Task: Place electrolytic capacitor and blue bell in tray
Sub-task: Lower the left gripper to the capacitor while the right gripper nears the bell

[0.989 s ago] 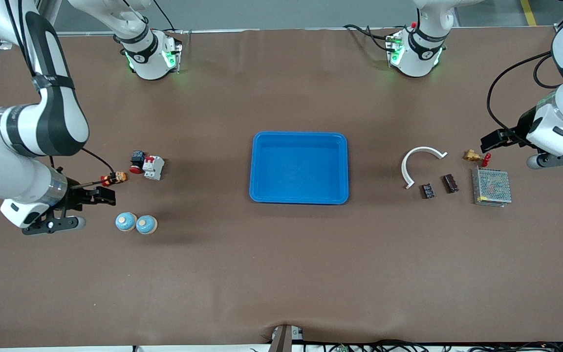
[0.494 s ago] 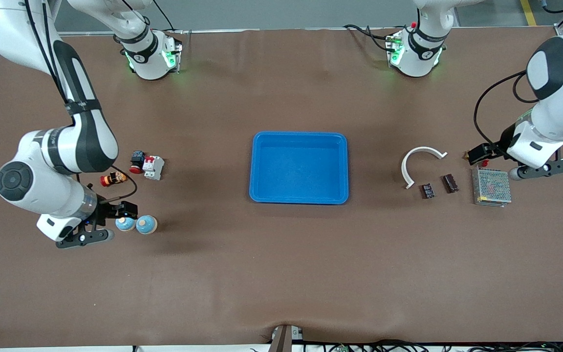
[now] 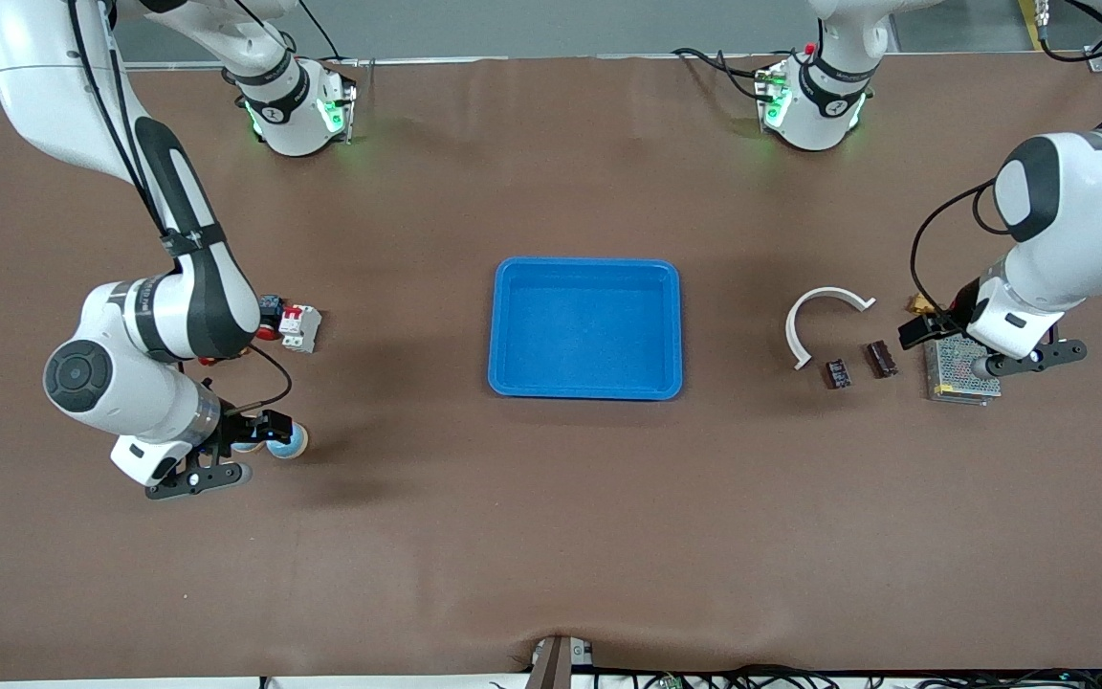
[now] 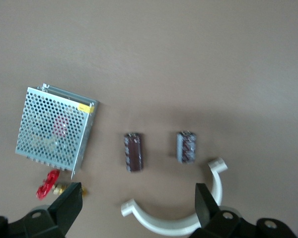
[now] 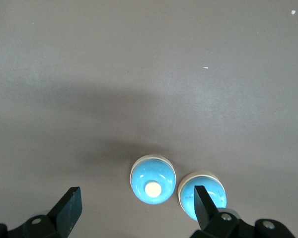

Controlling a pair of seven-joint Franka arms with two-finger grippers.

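Blue bell [image 5: 152, 180] (one of two, side by side) sits near the right arm's end, right gripper [image 5: 134, 210] spread above it. Probably light, smooth and domed: pinch its sides. Left gripper [image 4: 139, 210], spread, hangs over the capacitors [image 4: 134, 151].

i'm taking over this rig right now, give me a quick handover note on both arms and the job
Left pincer: open, holding nothing, over the perforated metal box, beside two dark cylindrical electrolytic capacitors and a white curved plastic clip.
Right pincer: open, holding nothing, over two round blue bells at the right arm's end of the table.
Shallow bright-blue plastic tray: mid-table, nothing in it.
Done: nothing placed yet.
Left: grasp one capacitor and one bell, set both in the tray.
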